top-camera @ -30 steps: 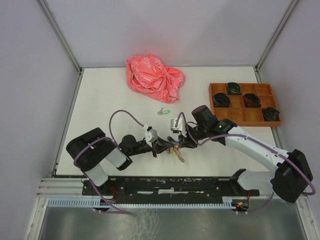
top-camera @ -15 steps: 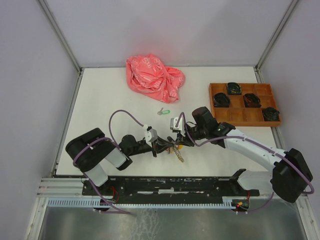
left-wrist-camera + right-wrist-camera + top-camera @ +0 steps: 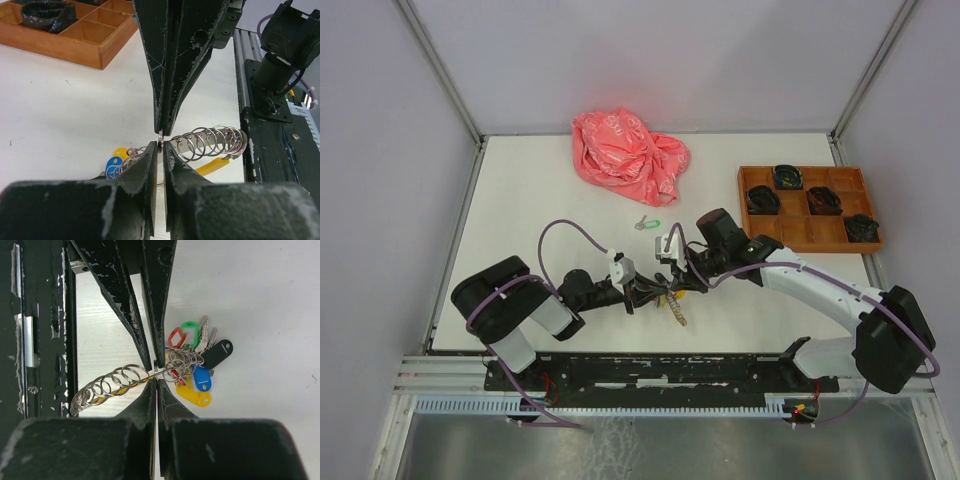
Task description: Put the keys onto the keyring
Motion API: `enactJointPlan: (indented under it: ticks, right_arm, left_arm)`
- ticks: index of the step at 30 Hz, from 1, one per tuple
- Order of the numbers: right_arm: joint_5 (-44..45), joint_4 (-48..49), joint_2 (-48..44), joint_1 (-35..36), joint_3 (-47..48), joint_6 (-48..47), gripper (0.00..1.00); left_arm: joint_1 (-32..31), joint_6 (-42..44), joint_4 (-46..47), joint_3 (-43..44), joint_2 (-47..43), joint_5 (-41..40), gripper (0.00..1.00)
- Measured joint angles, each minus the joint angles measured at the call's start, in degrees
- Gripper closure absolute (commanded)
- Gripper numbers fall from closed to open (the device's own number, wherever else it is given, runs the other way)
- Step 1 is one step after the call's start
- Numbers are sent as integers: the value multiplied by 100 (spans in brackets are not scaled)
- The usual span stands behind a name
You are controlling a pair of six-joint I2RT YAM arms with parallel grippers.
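Near the table's front edge: two arms meet tip to tip over the white table [image 3: 530, 230], with the left gripper [image 3: 159, 150] and the right gripper [image 3: 156, 384] facing each other, almost touching.
Right gripper: its two fingers [image 3: 167, 400] are pressed together and pinch one thin silver metal keyring [image 3: 160, 136] at their tips.
Left gripper: its two fingers [image 3: 147, 165] stand a narrow slit apart with the same keyring's wire at their tips; whether they grip it cannot be told.
Bunch of keys [image 3: 192, 357]: it hangs from the keyring, just beside the fingertips. It carries five oval plastic tags: one red tag [image 3: 176, 337], one green tag [image 3: 190, 333], one black tag [image 3: 218, 354], one blue tag [image 3: 202, 379] and one yellow tag [image 3: 194, 396]. Silver blades show between green and black, but their number is unclear.
Ring chain [image 3: 112, 384]: one string of linked silver wire rings leads off from the keyring on the other side. The rings overlap too much to count.
Lone key [image 3: 647, 224]: one small silver key with a green tag lies by itself between the bag and the grippers, apart from both.
Bag [image 3: 628, 152]: one crumpled pink plastic bag sits at the table's far edge.
Tray [image 3: 790, 232]: one brown wooden divided tray sits at the right, holding four black coiled items [image 3: 763, 200], each in its own compartment.
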Motion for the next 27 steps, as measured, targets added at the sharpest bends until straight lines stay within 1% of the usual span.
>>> enactJointPlan:
  ticks: [3,9,17,27]
  right_arm:
    - [26,-551,212,24,389,-181,99]
    - [306,-1668,704,195,1224,-522,99]
    - [813,-2643,1231,557,1961,-713,99]
    - [1110,-3187,1443,645,2376,-778,99]
  left_arm:
    - [0,0,20,11,9,55,76]
    - [0,0,20,55,101,188,72]
    - [0,0,20,85,151,225,71]
    - [13,0,24,111,197,334,74]
